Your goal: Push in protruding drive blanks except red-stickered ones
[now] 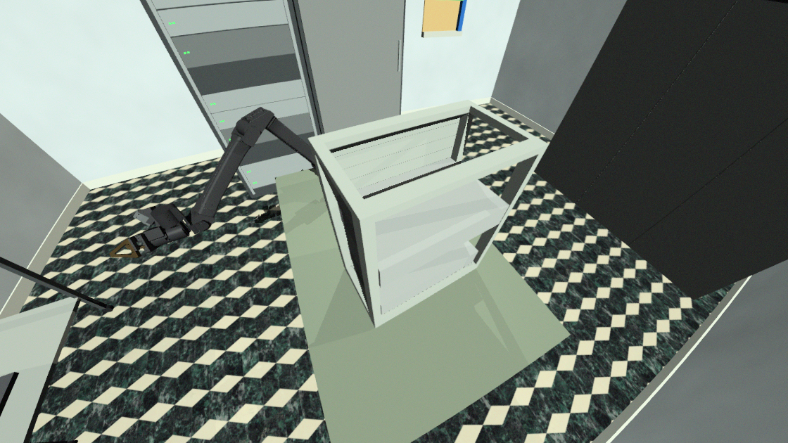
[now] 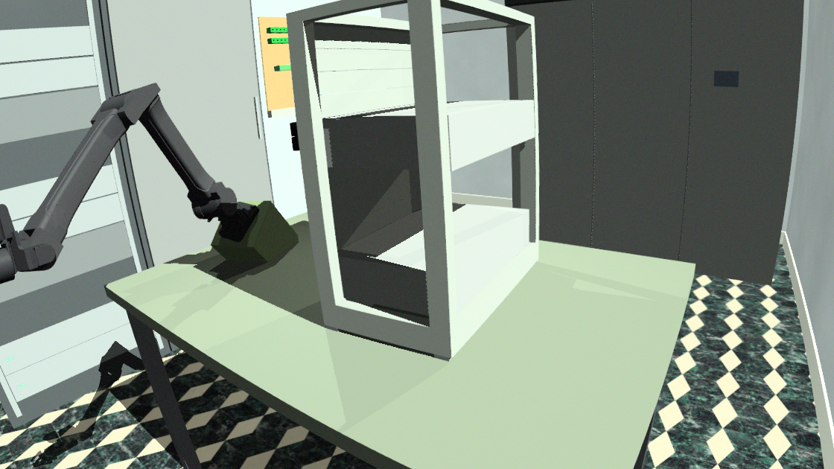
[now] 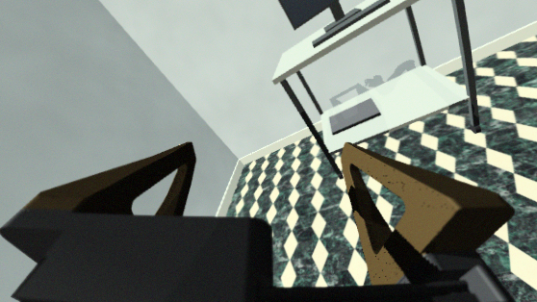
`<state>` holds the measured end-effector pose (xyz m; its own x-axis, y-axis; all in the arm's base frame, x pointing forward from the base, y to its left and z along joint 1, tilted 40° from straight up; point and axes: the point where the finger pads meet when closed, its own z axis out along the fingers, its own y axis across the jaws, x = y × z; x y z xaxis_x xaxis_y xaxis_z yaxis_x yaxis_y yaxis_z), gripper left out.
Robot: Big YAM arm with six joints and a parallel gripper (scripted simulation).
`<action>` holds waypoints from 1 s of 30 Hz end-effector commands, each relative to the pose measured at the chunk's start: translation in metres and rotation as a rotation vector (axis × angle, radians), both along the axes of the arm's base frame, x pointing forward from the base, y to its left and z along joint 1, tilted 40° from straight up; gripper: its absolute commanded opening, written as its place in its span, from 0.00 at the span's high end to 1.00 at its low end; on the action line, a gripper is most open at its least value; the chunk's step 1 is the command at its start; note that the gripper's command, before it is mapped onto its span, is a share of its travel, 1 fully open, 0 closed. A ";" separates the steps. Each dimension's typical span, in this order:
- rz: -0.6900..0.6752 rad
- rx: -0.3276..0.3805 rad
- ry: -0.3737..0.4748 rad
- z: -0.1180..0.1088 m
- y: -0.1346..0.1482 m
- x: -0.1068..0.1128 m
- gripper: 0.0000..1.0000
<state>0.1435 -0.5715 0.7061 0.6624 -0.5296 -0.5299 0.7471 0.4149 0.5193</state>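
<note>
The pale open-frame rack (image 1: 424, 209) stands upright on the green table (image 1: 418, 341); it also shows in the exterior view (image 2: 419, 175). Pale flat panels sit inside it at the top (image 2: 361, 75), middle (image 2: 492, 131) and bottom (image 2: 460, 256). I cannot tell which stick out of the front, and no red sticker shows. My gripper (image 1: 124, 249) hangs off the table's left side over the floor, far from the rack. In the wrist view its brown fingers stand wide open with nothing between them.
The arm's base (image 2: 256, 233) sits on the table beside the rack. A tall grey server cabinet (image 1: 242, 82) stands behind, a dark cabinet (image 1: 677, 137) at the right. A white desk with a monitor (image 3: 366, 43) stands ahead of the gripper.
</note>
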 end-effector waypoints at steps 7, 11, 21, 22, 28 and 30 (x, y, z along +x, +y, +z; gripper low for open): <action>0.000 -0.015 -0.005 0.008 0.006 -0.002 0.00; 0.000 -0.015 -0.005 0.008 0.006 -0.002 0.00; 0.000 -0.042 -0.014 0.022 0.012 -0.004 0.00; 0.000 -0.042 -0.014 0.022 0.012 -0.004 0.00; 0.000 -0.042 -0.014 0.022 0.012 -0.004 0.00; 0.000 -0.042 -0.014 0.022 0.012 -0.004 0.00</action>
